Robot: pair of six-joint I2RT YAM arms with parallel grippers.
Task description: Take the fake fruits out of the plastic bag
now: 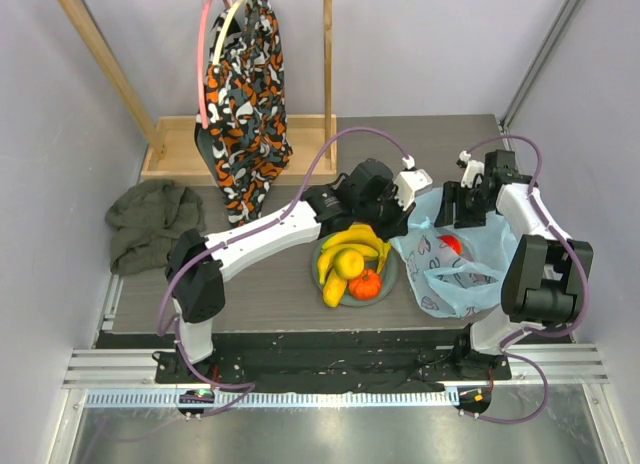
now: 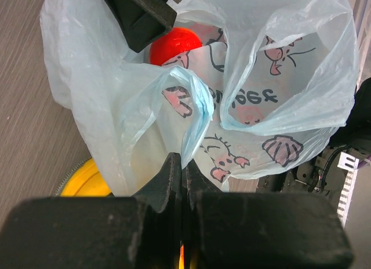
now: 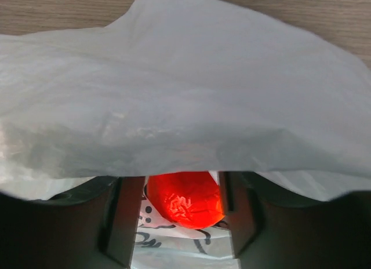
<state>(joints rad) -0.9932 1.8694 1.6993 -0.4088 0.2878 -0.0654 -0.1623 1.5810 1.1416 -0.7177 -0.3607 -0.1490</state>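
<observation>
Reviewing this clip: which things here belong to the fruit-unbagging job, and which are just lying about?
Job: plastic bag, red apple inside it, banana bunch, round yellow-green fruit, ribbed orange fruit and long yellow fruit on the plate, left gripper pinching the bag, right gripper astride the apple.
Lying about: hanging patterned cloth, green cloth heap, wooden rack.

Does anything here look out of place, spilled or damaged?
Nothing looks spilled or damaged. Only the red apple stands out: it sits alone inside the plastic bag, while the banana bunch lies outside, beside the bag.
</observation>
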